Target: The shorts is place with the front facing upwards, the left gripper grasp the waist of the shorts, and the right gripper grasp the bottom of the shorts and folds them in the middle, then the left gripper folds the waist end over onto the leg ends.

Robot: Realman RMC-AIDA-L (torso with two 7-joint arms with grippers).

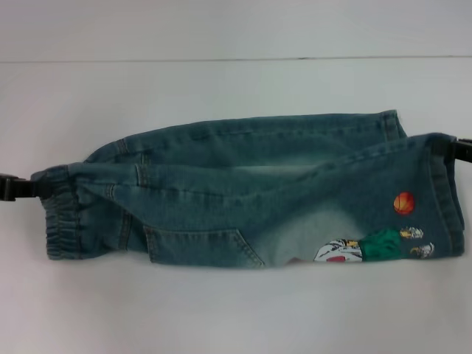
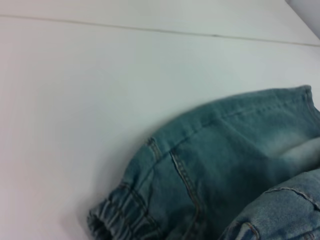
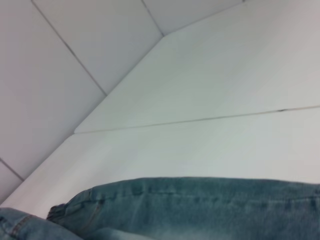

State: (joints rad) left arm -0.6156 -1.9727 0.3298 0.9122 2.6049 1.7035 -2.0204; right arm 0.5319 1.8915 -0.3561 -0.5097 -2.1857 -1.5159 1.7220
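Halfway-ish, I'd say. The shorts (image 1: 251, 195) are lying stretched out sideways across the white table (image 1: 221, 310), and they already look partly doubled lengthwise: one denim layer is held over the other, w/ the far layer's edge peeking out behind the near one. So the first fold down the middle is still under way.

The left gripper (image 1: 16, 186) is at the left end, right at the gathered waist (image 1: 55, 221), black tip touching the elastic band. Looks clamped onto the waist fabric, since the cloth pulls toward it. The right gripper (image 1: 463, 150) is at the opposite end by the bottom (image 1: 450, 195), only a sliver of black showing at the frame edge. It seems pinched on the hem, but tbh I can't really tell how its fingers sit, too little in view. Neither wrist cam shows fingers, just denim and table.

The embroidered player (image 1: 376, 247) and the orange ball (image 1: 403, 203) face up near the leg ends (image 1: 439, 221), and the patch pocket (image 1: 206, 247) is on the near side.

What's left, imo: the rest of this fold, then the 2nd fold. The waist end hasn't been carried over onto the leg ends yet, they're well apart, at opposite ends of the garment.
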